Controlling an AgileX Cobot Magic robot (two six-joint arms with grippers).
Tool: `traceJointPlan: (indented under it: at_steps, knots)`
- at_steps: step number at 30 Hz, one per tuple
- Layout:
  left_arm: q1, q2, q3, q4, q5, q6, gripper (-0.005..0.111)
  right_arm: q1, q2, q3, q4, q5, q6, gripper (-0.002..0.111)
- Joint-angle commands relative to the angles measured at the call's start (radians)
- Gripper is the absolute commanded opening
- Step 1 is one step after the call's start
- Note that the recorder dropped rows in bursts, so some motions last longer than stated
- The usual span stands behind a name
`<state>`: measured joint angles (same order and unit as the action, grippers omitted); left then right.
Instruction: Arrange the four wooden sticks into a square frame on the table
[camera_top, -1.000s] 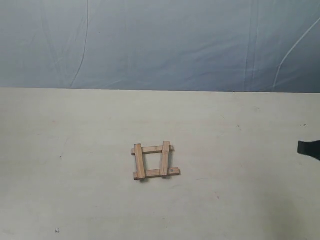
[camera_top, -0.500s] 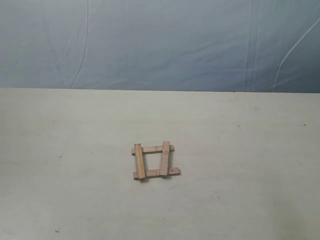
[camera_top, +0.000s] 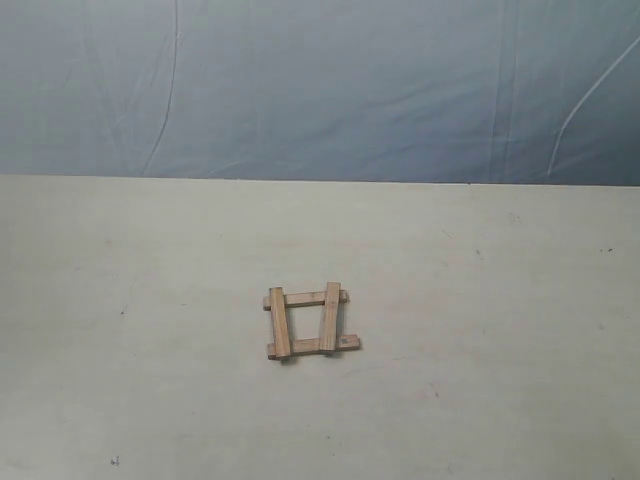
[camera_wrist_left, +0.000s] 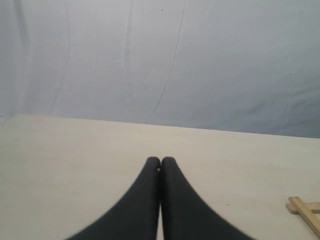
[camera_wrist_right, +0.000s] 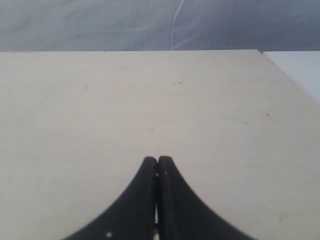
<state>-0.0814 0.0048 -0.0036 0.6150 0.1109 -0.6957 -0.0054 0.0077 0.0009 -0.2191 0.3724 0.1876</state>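
The four wooden sticks lie as a small square frame (camera_top: 309, 323) on the cream table (camera_top: 150, 300), ends overlapping and jutting at the corners; two slats lie across the other two. One corner of the frame (camera_wrist_left: 306, 211) shows at the edge of the left wrist view, off to the side of my left gripper (camera_wrist_left: 160, 163). That gripper is shut with nothing between its black fingers. My right gripper (camera_wrist_right: 157, 161) is shut too, empty, over bare table (camera_wrist_right: 150, 100). Neither gripper appears in the exterior view.
A wrinkled blue-grey backdrop sheet (camera_top: 320, 90) hangs behind the table's far edge. In the right wrist view the table's corner and side edge (camera_wrist_right: 280, 70) show, with a paler surface beyond.
One second ago a dark part of the right arm showed at the exterior view's right edge; it has since withdrawn out of view. The frame has not moved.
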Motion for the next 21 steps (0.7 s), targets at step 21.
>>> traceJointPlan:
  at_steps: [21]
  knots:
    - [-0.001,-0.005,0.004,0.006,0.109,-0.001,0.0,-0.004,-0.008,-0.001,-0.038,0.001,0.059,-0.001]
